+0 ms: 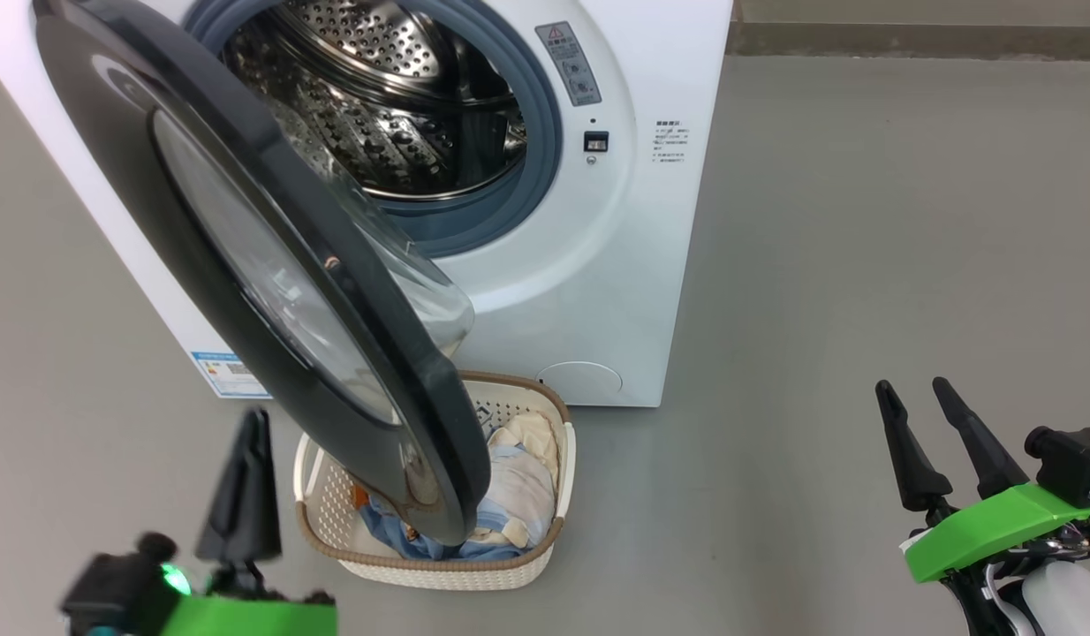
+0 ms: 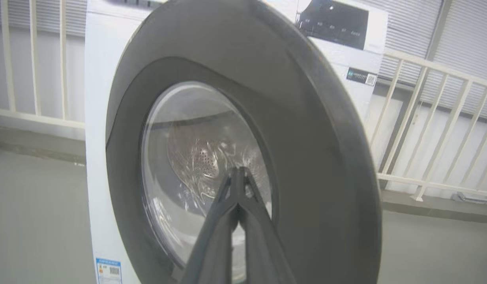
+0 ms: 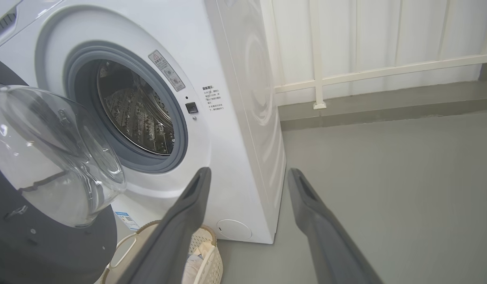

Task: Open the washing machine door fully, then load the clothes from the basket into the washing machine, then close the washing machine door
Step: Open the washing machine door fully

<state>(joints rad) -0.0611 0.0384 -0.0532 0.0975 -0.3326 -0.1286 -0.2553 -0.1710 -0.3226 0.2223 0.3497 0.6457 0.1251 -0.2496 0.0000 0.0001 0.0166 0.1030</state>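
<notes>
Now, left gripper (image 1: 258,424) clenched empty, right gripper (image 1: 912,389) spread, I judge the washing machine door (image 1: 271,265) stiff, slick: push its rim.

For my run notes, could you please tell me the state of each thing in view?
Door: open, swung outward.
Drum: looks empty.
Basket: on the floor, under the door's lower edge.
Clothes: piled in the basket.
Left gripper: shut, holding nothing.
Right gripper: open, holding nothing.
</notes>
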